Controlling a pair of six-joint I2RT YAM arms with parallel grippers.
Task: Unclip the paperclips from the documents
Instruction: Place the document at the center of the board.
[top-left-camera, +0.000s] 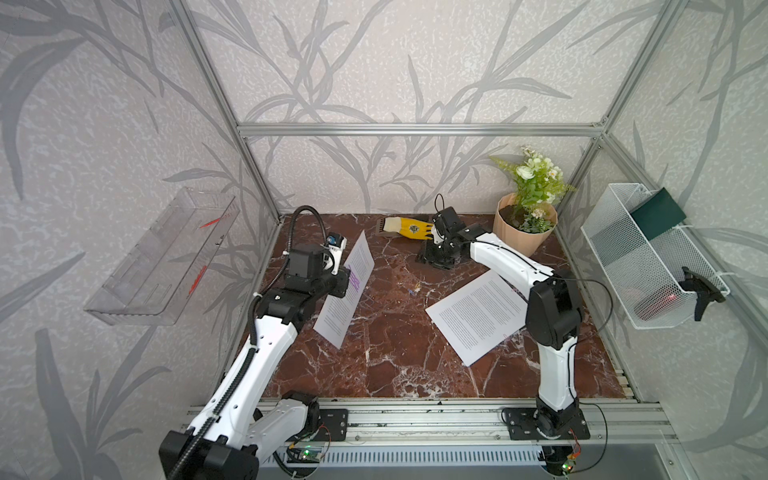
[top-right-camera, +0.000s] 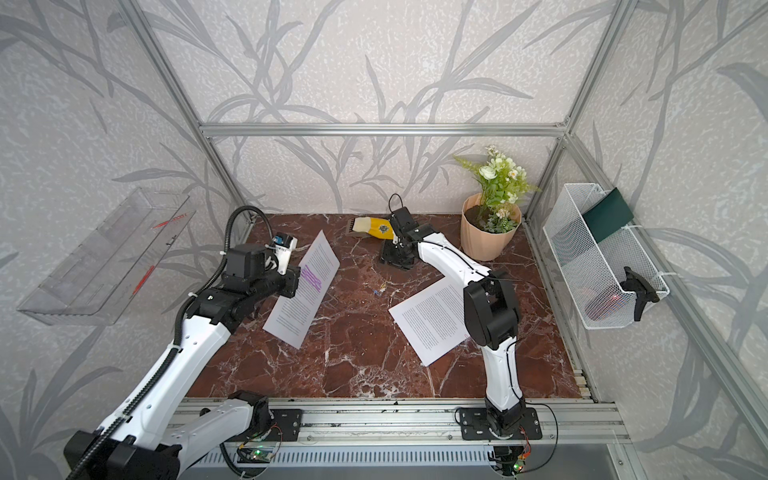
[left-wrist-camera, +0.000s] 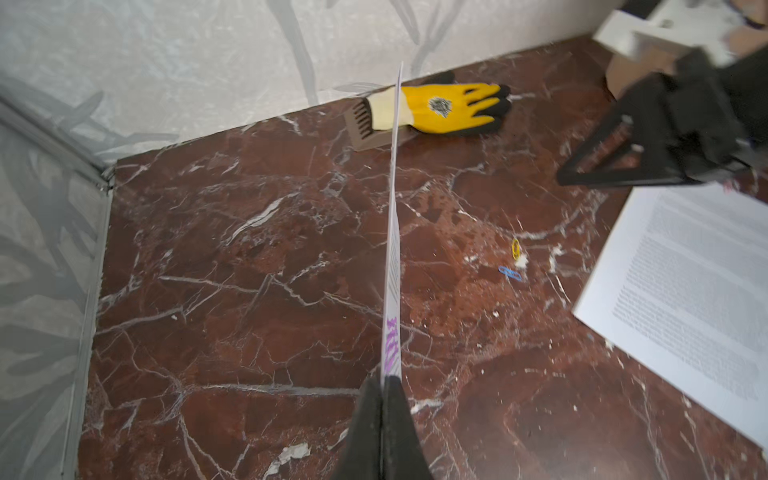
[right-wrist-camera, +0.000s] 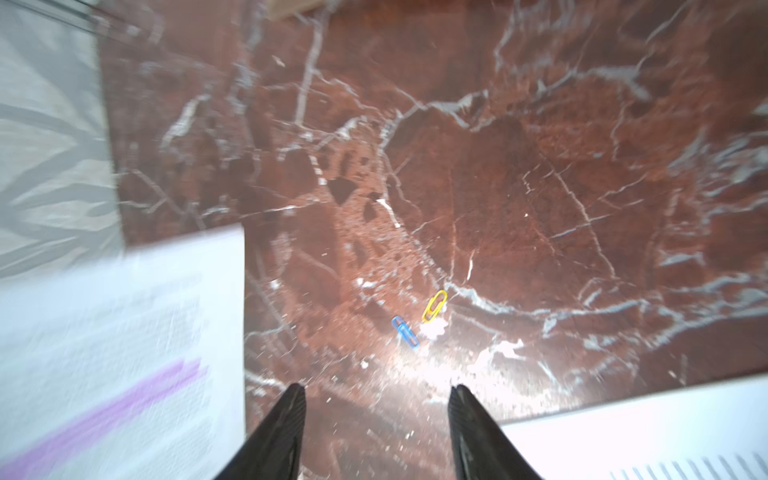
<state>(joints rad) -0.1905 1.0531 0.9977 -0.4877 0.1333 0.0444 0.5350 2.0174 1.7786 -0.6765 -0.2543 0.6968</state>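
My left gripper is shut on the edge of the purple-highlighted document, holding it tilted up off the marble table at the left in both top views. The unmarked document lies flat at the right, partly under my right arm. A yellow paperclip and a blue paperclip lie loose on the table between the two documents, also seen as a yellow clip and a blue clip. My right gripper hovers open above the table near the back, with nothing between its fingers.
A yellow glove rests on a brown comb-like piece at the back wall. A potted plant fills the back right corner. A white wire basket hangs on the right wall, a clear tray on the left.
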